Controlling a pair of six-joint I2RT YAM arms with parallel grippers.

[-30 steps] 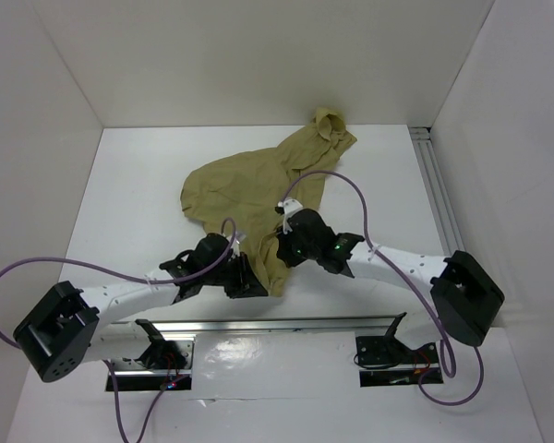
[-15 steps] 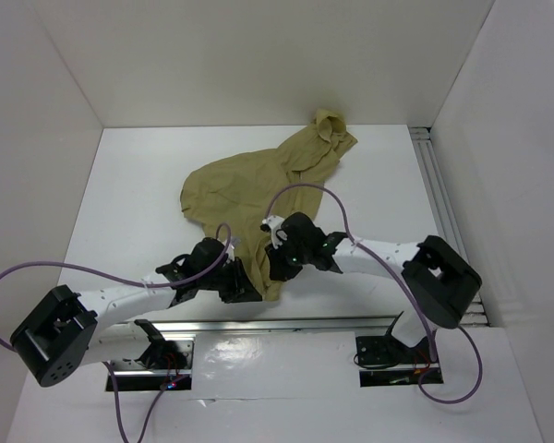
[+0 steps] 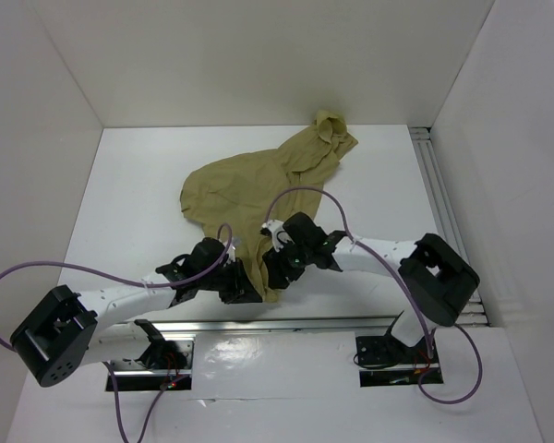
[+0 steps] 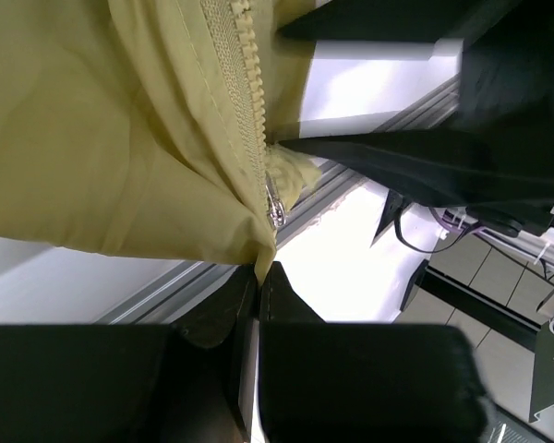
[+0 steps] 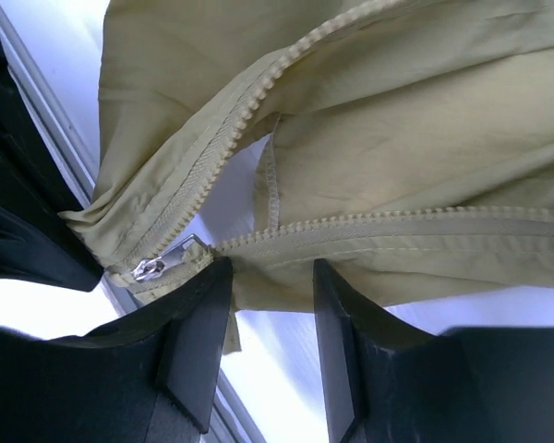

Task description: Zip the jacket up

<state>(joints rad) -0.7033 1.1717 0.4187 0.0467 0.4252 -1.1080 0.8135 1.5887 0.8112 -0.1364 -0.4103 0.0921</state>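
1. since 1 second ago, the right gripper (image 5: pixel 272 277) has slid in toward the left gripper (image 4: pixel 258 281). now the 2 sit just beside each other at the near edge of the cloth.
2. the big olive-tan thin soft fabric jacket (image 3: pixel 249 185) lies crumpled in the middle of the flat white table (image 3: pixel 120 185). its hood (image 3: pixel 331 129) is at the far side and its bottom edge is by the grippers.
3. the left gripper is pinched tight on the bottom edge of the jacket, right below the small silver metal zip pull (image 5: pixel 150 269).
4. the right gripper is spread wide and holds nothing. the zip pull is just off to the side of 1 finger, not between the 2.
5. the 2 rows of tan zip teeth (image 5: pixel 397 221) spread apart in a v shape, so the zip looks almost all undone.
6. to do this step well, i think the right gripper should shift sideways until the pull is in the gap. then it should close on the pull only, not on loose cloth.
7. the left gripper should hold firm so the bottom edge does not slide. the pull should go slowly along the teeth toward the hood, so the thin cloth does not get caught.
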